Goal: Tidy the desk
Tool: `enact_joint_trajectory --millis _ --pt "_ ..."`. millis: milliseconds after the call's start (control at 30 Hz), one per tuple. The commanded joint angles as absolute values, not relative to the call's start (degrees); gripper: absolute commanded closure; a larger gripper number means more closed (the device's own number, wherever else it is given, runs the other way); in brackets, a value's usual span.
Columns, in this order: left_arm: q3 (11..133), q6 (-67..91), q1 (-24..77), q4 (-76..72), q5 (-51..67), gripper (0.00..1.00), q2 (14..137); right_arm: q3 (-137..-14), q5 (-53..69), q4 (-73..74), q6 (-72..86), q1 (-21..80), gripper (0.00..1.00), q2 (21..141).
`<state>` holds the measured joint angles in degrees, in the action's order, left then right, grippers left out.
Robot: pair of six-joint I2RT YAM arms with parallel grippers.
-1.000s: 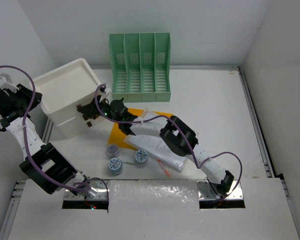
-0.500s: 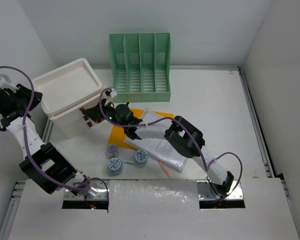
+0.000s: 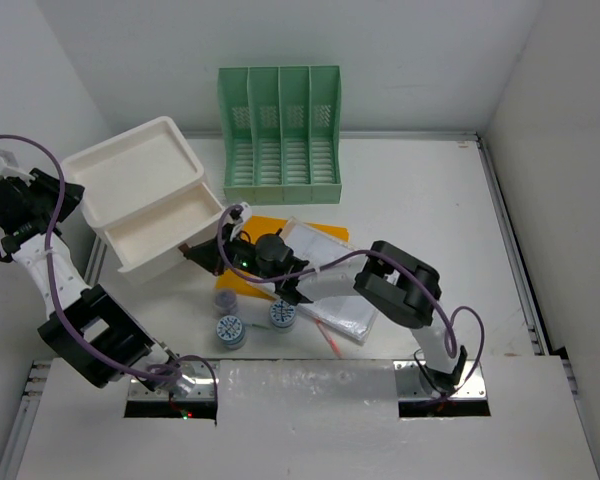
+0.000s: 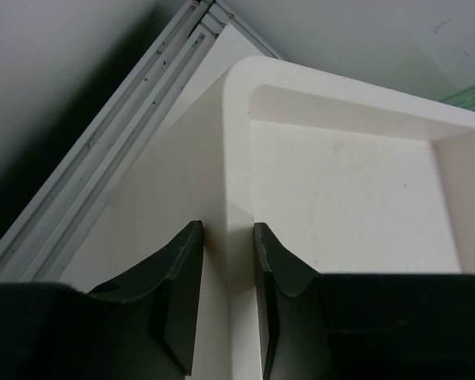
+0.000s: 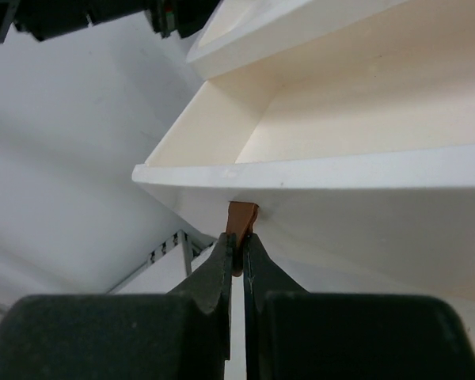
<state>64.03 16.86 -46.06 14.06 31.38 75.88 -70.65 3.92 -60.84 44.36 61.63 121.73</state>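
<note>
This looks like a robotics lab test cell. Plain white panels (image 3: 420, 60) box in a white desk (image 3: 420, 210) edged with silver rails (image 3: 508, 240). Cabled robot arms (image 3: 398, 288) are bolted at its near edge, and a green file rack (image 3: 280, 130) is staged far back.

fingers (image 5: 218, 273) pinching brown tab (image 5: 241, 215), white drawer (image 5: 340, 176) open

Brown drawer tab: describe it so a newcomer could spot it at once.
Start at the white drawer box on the desk's left side; its lower drawer stands pulled out. Just below that drawer's front rim sits the small brown tab, pinched by the right hand. It is the only brown piece on the all-white box.
</note>
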Motion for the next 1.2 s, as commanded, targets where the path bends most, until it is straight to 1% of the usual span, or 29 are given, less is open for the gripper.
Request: enact_joint_trajectory --millis 0,67,133,167,200,233,267,300,333,400,433,467,500,533,567,600,667,733,867,1067,1133,1167 --pt "63.19 19.25 -45.44 16.43 30.23 1.00 79.19 -65.49 5.01 -64.33 41.66 63.37 1.00 116.11" --pt "63.19 18.99 -45.44 16.44 30.41 1.00 79.36 -63.90 5.10 -63.29 40.43 63.54 1.00 114.00" --pt "62.93 18.81 -45.53 16.26 30.58 1.00 79.63 -64.16 5.97 -58.99 38.86 63.72 1.00 112.86" --pt "62.84 18.55 -45.44 16.26 31.11 1.00 79.80 -64.77 6.50 -57.15 38.06 63.63 0.98 112.50" --pt "62.84 18.02 -45.44 16.17 31.37 1.00 79.89 -64.95 7.03 -53.91 35.53 63.63 0.87 112.06" --pt "62.93 17.76 -45.44 16.35 31.72 1.00 79.89 -64.86 7.99 -52.22 34.12 63.72 0.66 110.76" --pt "63.02 17.41 -45.44 16.61 32.42 0.92 79.98 -64.60 8.26 -50.55 32.88 63.63 0.57 109.79" --pt "63.28 16.53 -45.44 16.79 32.95 0.87 80.07 -64.34 8.09 -46.80 30.35 63.72 0.50 108.82" --pt "63.46 16.26 -45.44 16.96 34.09 0.77 80.07 -63.47 7.22 -44.67 29.02 63.72 0.42 106.46" --pt "64.16 15.21 -45.44 17.31 35.59 0.66 80.16 -61.80 5.55 -38.25 25.06 63.63 0.35 103.81" --pt "64.51 14.86 -45.44 17.75 36.73 0.55 80.33 -61.27 4.15 -33.53 22.44 63.63 0.24 101.01" --pt "65.03 13.98 -45.44 18.36 37.52 0.52 80.33 -60.22 3.52 -31.14 21.19 63.63 0.17 99.59" --pt "65.39 13.45 -45.44 18.63 37.79 0.46 80.42 -59.68 2.82 -28.94 20.22 63.63 0.12 98.10" --pt "65.74 12.93 -45.44 18.98 38.05 0.40 80.59 -59.07 1.77 -24.57 19.26 63.63 0.03 95.39" --pt "66.35 11.96 -45.44 19.25 38.49 0.38 80.68 -58.54 0.63 -22.26 17.16 63.72 0.01 93.97" --pt "66.71 11.43 -45.44 19.94 39.45 0.33 80.77 -57.23 0.18 -20.15 16.36 63.72 0.01 92.74" --pt "67.76 10.03 -45.53 21.17 40.34 0.29 80.77 -54.77 -4.64 -11.55 14.77 63.72 0.01 89.31" --pt "68.72 9.23 -45.44 21.97 40.52 0.28 80.68 -52.83 -8.50 -8.56 14.59 63.81 0.01 86.85" --pt "70.57 6.86 -45.44 23.99 40.78 0.27 80.60 -49.13 -7.40 -4.32 13.01 65.30 0.01 85.60" --pt "74.17 4.57 -45.53 27.67 39.73 0.26 79.63 -53.25 -8.08 5.00 8.18 72.50 0.01 90.34" --pt "75.75 4.05 -45.53 28.56 39.20 0.26 79.19 -55.18 -10.80 8.16 8.35 74.17 0.01 91.75" --pt "76.11 3.87 -45.53 29.35 38.94 0.26 78.67 -55.80 -14.20 9.57 8.61 74.96 0.01 92.89"
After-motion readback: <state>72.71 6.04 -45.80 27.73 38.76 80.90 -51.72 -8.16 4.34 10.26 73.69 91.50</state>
